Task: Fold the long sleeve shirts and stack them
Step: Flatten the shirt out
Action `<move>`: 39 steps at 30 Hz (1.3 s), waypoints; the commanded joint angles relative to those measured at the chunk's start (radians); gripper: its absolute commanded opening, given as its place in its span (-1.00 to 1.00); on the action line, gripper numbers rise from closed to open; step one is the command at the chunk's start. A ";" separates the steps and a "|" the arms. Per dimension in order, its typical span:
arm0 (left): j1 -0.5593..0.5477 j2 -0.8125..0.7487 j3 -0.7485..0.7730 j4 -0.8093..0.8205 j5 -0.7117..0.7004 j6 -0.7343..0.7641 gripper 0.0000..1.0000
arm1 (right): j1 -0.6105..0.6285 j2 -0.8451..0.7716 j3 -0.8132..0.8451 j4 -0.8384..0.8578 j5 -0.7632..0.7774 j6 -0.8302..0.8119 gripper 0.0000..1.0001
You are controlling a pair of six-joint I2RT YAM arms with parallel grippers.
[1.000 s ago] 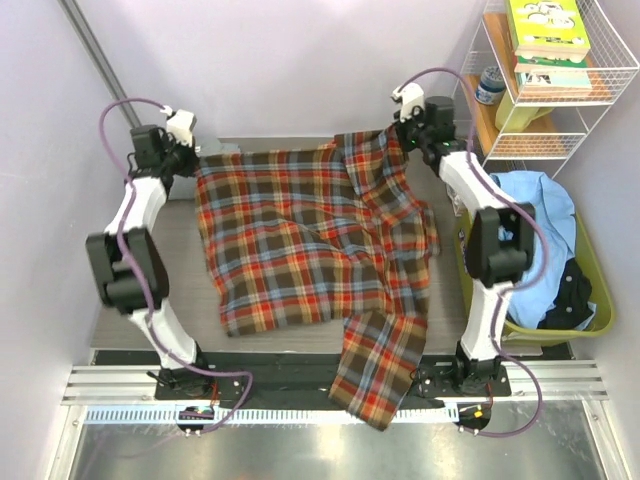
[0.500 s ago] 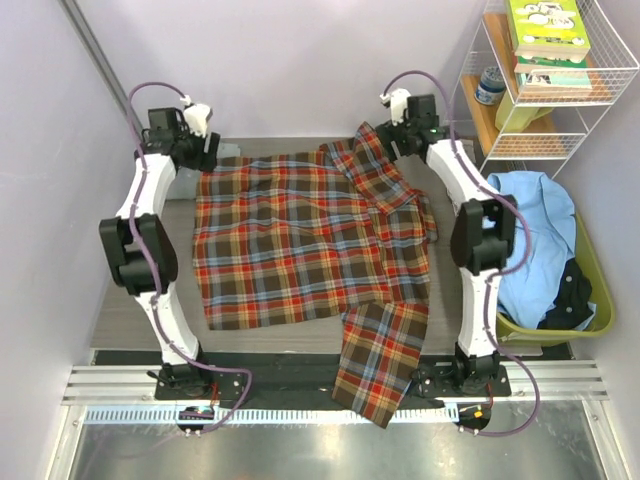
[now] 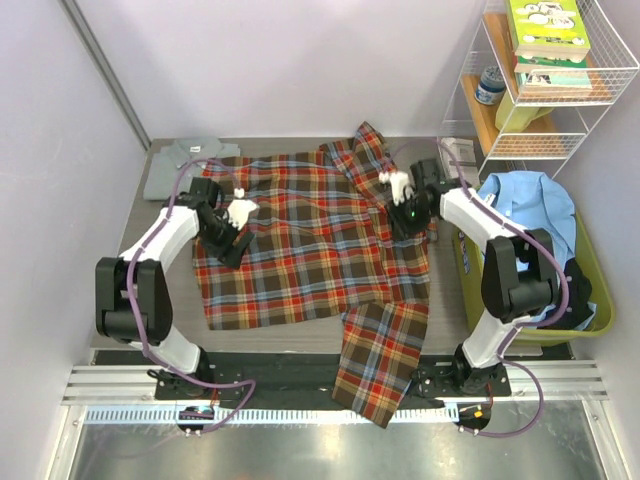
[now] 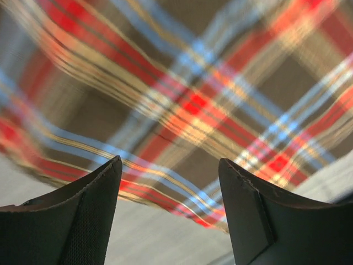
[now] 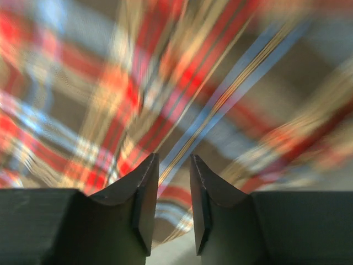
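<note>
Lying spread flat across the table (image 3: pixel 448 300), the plaid shirt (image 3: pixel 300 240) fills most of the surface. Its collar end points to the right. One sleeve (image 3: pixel 385 360) trails off the near edge over the black base rail. Cloth at the far right is folded back on itself, a flap showing near the collar.

Grey shirt (image 3: pixel 180 170): far left corner of the table, folded small, collar up, partly under the plaid's far left edge.

Left gripper (image 3: pixel 230 248): over the plaid's left part, pointing down at it. In the left wrist view its fingers (image 4: pixel 88 221) are spread wide with nothing between them. Plaid lies beyond, and bare table shows past the cloth's edge.

Right gripper (image 3: pixel 402 222): over the plaid's right part, near the folded flap. In the right wrist view its fingers (image 5: pixel 140 204) stand close together with a thin gap. No cloth is seen pinched, and blurred plaid fills the view behind. Cannot tell whether either gripper touches the cloth.

Right of the table is a green bin (image 3: pixel 600 290) holding a pale blue garment (image 3: pixel 530 230) and something dark. Behind it stands a white wire shelf (image 3: pixel 560 150) with books (image 3: pixel 545 25) on top.
</note>
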 commanded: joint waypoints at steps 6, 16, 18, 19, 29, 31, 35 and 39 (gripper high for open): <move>0.002 0.027 -0.129 0.008 -0.174 0.151 0.40 | 0.007 0.002 -0.222 -0.014 -0.021 -0.001 -0.41; 0.034 0.004 -0.135 -0.004 -0.258 0.290 0.38 | 0.202 0.077 -0.301 -0.231 0.032 -0.111 -0.49; 0.037 -0.045 -0.118 -0.037 -0.228 0.301 0.37 | 0.263 0.076 -0.317 -0.258 0.039 -0.133 -0.48; 0.037 -0.066 -0.106 -0.088 -0.162 0.330 0.37 | 0.279 0.074 -0.306 -0.280 0.047 -0.134 -0.49; -0.044 -0.137 -0.244 -0.111 -0.012 0.316 0.35 | 0.293 0.060 -0.219 -0.333 0.094 -0.145 -0.40; -0.044 -0.110 -0.287 -0.066 -0.057 0.309 0.33 | 0.256 0.056 -0.202 -0.322 0.124 -0.159 -0.40; -0.029 -0.012 -0.332 -0.017 -0.235 0.388 0.29 | 0.228 0.074 -0.196 -0.308 0.182 -0.203 -0.39; 0.017 0.033 -0.313 -0.026 -0.311 0.471 0.27 | 0.238 0.111 -0.239 -0.288 0.193 -0.216 -0.39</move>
